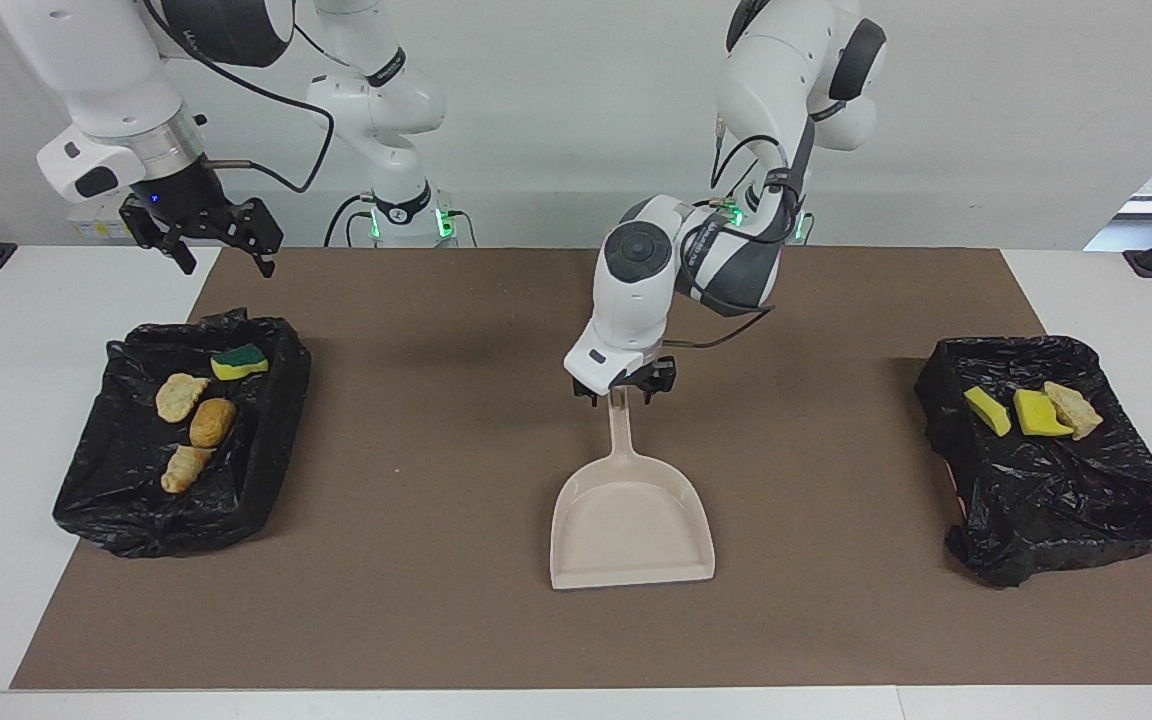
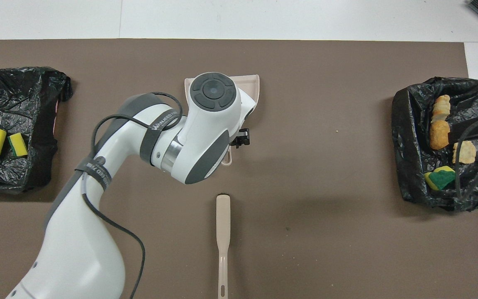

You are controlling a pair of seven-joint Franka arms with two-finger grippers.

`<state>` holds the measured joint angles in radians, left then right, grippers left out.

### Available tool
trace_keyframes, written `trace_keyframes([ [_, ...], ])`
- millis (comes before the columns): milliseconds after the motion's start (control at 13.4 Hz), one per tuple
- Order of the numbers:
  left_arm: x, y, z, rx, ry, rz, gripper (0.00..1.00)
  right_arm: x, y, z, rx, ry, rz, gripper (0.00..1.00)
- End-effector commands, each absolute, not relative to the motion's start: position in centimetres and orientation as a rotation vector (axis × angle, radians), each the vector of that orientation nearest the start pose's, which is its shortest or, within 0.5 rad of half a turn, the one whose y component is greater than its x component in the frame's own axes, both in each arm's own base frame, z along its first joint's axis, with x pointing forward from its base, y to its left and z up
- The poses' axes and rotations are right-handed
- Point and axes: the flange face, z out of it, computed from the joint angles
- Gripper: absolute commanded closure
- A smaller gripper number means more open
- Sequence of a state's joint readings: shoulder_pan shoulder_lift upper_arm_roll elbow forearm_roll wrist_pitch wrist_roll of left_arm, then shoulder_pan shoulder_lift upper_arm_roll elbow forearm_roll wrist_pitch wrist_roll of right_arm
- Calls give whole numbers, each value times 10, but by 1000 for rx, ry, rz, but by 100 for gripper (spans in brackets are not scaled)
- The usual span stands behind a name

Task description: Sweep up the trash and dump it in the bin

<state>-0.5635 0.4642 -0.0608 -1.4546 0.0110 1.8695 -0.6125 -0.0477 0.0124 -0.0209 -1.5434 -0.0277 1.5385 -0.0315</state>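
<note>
All the trash lies in two black-lined bins. The bin (image 1: pixel 116 500) at the right arm's end holds a green-faced sponge bit (image 1: pixel 239 361) and three bread chunks (image 1: pixel 212 421). The bin (image 1: pixel 1066 500) at the left arm's end holds two yellow sponge bits (image 1: pixel 1039 413) and one bread chunk (image 1: pixel 1073 408). The beige dustpan (image 1: pixel 631 525) lies flat mid-mat. My left gripper (image 1: pixel 623 392) is low over its handle, fingers apart on either side of it. My right gripper (image 1: pixel 224 262) is open and empty, raised over the bin at its end.
The beige brush (image 2: pixel 222 236) lies on the brown mat (image 2: pixel 326 166), nearer to the robots than the dustpan; the left arm hides it in the facing view. White table shows around the mat.
</note>
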Motion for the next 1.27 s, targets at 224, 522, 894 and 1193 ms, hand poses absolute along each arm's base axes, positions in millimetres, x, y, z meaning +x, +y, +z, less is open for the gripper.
trace_keyframes([
  [224,566,-243,490,-3110,156,-22,0,552,-31,634,-3161,28,23,0],
  [522,571,-146,548,-3098,287,-83,0,551,-32,634,-3161,30,23,0],
  [894,552,-71,616,-3079,367,-75,0,551,-32,634,-3161,30,23,0],
  [1193,534,-22,651,-3091,381,-66,0,551,-32,634,-3161,30,23,0],
])
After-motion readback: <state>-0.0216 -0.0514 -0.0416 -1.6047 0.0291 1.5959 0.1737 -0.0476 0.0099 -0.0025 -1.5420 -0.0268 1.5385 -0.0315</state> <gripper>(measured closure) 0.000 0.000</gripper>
